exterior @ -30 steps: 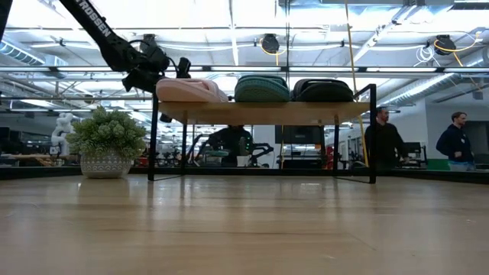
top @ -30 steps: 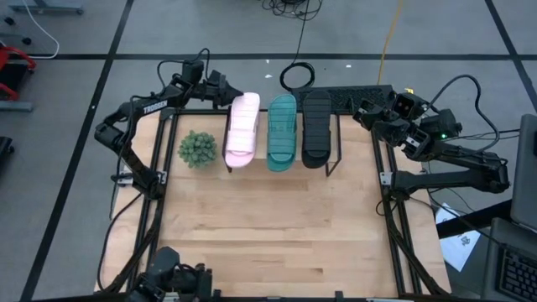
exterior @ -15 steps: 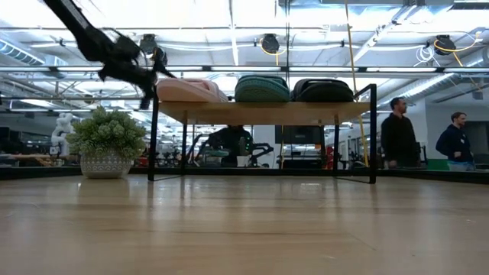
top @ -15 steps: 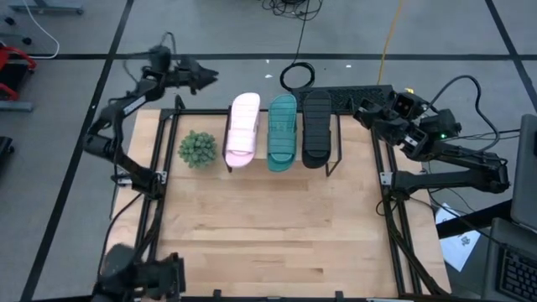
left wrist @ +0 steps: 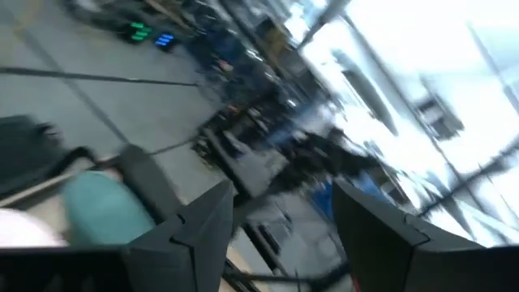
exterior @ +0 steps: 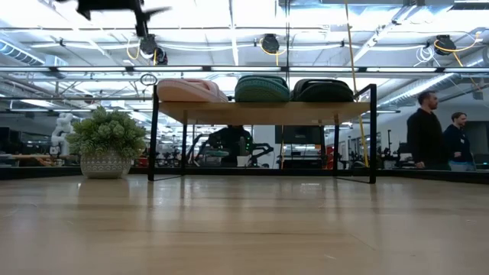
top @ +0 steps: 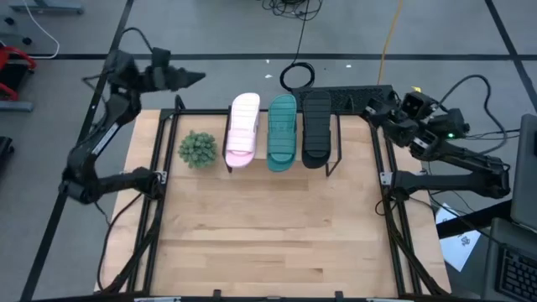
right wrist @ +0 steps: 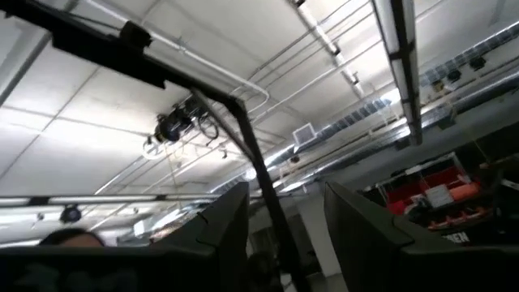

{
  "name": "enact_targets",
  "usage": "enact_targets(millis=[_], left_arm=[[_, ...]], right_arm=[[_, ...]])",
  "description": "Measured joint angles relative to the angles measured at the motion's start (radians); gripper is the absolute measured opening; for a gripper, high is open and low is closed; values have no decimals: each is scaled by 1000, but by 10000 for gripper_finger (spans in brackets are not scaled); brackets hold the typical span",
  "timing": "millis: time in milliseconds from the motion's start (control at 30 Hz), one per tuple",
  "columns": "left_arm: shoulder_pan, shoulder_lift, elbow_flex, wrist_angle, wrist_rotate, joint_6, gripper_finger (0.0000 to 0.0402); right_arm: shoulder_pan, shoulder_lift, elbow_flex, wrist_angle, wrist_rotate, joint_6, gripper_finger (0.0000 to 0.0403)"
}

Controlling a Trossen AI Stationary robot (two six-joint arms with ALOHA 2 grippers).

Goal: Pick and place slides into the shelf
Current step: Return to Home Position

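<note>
Three slides lie side by side on the shelf's wooden plank [exterior: 336,112]: pink [top: 243,132], teal [top: 282,132] and black [top: 316,127]. In the low view they show as pink [exterior: 189,90], teal [exterior: 262,88] and black [exterior: 322,90] humps on the plank. My left gripper [top: 195,77] hangs high beyond the table's far left corner, left of the pink slide, open and holding nothing; it also shows at the top of the low view [exterior: 157,11]. My right gripper [top: 372,107] waits past the shelf's right end, tipped upward, open with nothing between its fingers [right wrist: 285,219].
A small potted plant [top: 198,148] stands on the table left of the shelf. A black cable coil [top: 296,77] and a power strip [top: 357,94] lie on the floor behind the table. People walk in the room behind [exterior: 425,130].
My left gripper has drawn back from the pink slide's far end, risen high and gone toward the table's far left corner, rolling as it went. The three slides have stayed in place on the shelf.
</note>
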Motion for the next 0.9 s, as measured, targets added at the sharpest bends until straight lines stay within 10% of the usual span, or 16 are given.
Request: enact_targets(millis=[267, 467, 633, 900], left_arm=[[-55, -280, 0, -76, 49, 32, 209], [-74, -520, 0, -592, -112, 264, 209], [-91, -687, 0, -978, -329, 425, 209], [-91, -895, -67, -1078, -435, 436, 209]], right_arm=[[-40, -176, 0, -414, -171, -55, 153], [-40, -268, -1, -813, -176, -255, 153], [-40, -282, -30, -821, -152, -359, 153], [-40, -298, -158, -843, -184, -445, 153]])
